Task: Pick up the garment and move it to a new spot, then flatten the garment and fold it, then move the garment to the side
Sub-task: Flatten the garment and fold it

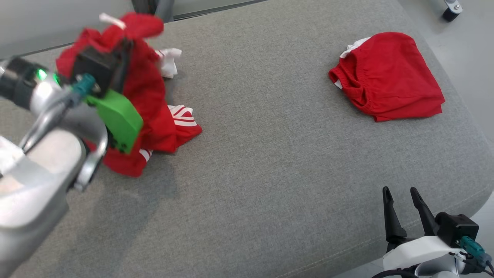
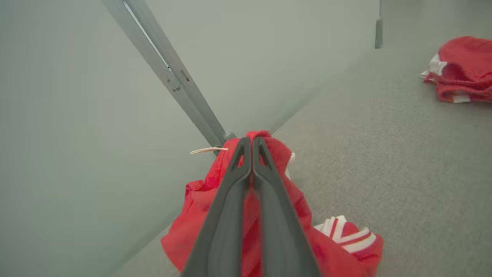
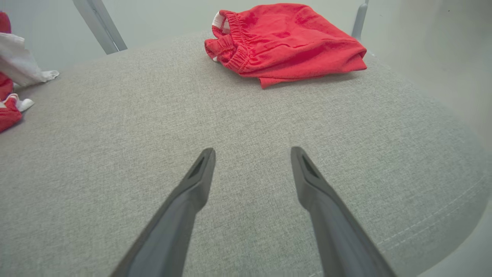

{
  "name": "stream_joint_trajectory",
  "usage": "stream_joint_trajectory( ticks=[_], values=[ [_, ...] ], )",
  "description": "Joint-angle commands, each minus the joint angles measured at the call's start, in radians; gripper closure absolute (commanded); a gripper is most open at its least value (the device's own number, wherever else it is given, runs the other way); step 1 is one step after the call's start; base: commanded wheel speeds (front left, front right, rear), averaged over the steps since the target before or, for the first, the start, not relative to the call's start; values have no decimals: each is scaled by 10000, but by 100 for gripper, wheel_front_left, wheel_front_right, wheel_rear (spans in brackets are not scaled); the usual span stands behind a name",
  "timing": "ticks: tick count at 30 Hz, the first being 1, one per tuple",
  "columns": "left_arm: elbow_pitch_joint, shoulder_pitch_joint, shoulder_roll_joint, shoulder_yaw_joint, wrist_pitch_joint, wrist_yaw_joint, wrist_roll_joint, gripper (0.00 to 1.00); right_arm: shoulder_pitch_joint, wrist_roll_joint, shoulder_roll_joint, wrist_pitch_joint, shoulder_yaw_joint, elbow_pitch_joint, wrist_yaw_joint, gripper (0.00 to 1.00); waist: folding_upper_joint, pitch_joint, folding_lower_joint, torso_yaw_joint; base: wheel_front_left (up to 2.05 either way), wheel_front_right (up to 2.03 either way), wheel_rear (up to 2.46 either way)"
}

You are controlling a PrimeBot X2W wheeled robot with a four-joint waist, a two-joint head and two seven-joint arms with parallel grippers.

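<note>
Left wrist view: the left gripper point(image 2: 251, 140) has its jaws pressed together on a bunched fold of the striped red garment point(image 1: 154, 104), whose lower part drapes onto the grey cushion point(image 1: 270, 154) at its left side. The right gripper point(image 1: 400, 190) hovers by the near right edge, jaws wide apart and empty. A folded red garment point(image 1: 386, 77) lies far right.

left gripper point(image 2: 252, 141): fingers point(image 2: 230, 200) clamped together | right gripper point(image 3: 252, 151): fingers point(image 3: 192, 184) spread apart
</note>
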Motion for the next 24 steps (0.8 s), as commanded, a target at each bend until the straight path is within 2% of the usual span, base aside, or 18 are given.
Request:
stream_joint_trajectory(
  ticks=[1, 3, 7, 8, 9, 11, 16, 17, 18, 19, 20, 24],
  values=[
    [-478, 602, 155, -141, 285, 341, -172, 100, 133, 62, -20, -14, -39, 39, -13, 0, 1, 9, 0, -76, 0, 0, 0],
    [-1250, 1373, 230, -456, 638, 817, -250, 100, 245, 91, -17, -15, -48, 80, -13, 0, 1, 12, 0, -79, 0, 0, 0],
    [-2331, 2759, -497, -1148, 767, 1348, -538, 100, 261, 96, -16, -15, -78, 156, -13, 0, 1, 26, 0, 60, 0, 0, 0],
    [-2411, 2982, -755, -1321, 715, 1383, -553, 100, 214, 99, -17, -15, -66, 168, -13, 0, 1, 40, 0, 101, 0, 0, 0],
    [-2411, 2982, -755, -1321, 715, 1383, -553, 100, 214, 99, -17, -15, -66, 168, -13, 0, 1, 40, 0, 101, 0, 0, 0],
    [-2238, 3385, -1287, -1609, 529, 1411, -595, 100, 71, 126, -20, -15, -27, 148, -13, 0, 1, 79, 0, 177, 0, 0, 0],
    [-922, 3889, -2658, -1958, -312, 960, -751, 100, -136, 69, -20, -15, 44, 136, -13, 0, 1, 198, 0, 367, 0, 0, 0],
    [-561, 3897, -2813, -1991, -499, 845, -740, 72, -162, 66, -20, -15, 33, 126, -13, 0, 1, 220, 0, 396, 0, 0, 0],
    [-225, 3874, -2978, -2016, -706, 724, -711, 60, -171, 44, -17, -15, 35, 126, -13, 0, 1, 242, 0, 430, 0, 0, 0],
    [99, 3900, -3187, -1905, -943, 624, -850, 36, -173, 19, -17, -15, 30, 130, -13, 0, 1, 265, 0, 472, 0, 0, 0],
    [388, 3906, -3351, -1908, -1068, 531, -890, 0, -164, -8, -17, -15, 25, 143, -13, 0, 1, 280, 0, 500, 0, 0, 0],
    [787, 3840, -3808, -1716, -1145, 149, -1352, 0, -139, -63, -20, -15, -14, 140, -13, 0, 1, 339, 0, 520, 0, 0, 0]
  ],
)
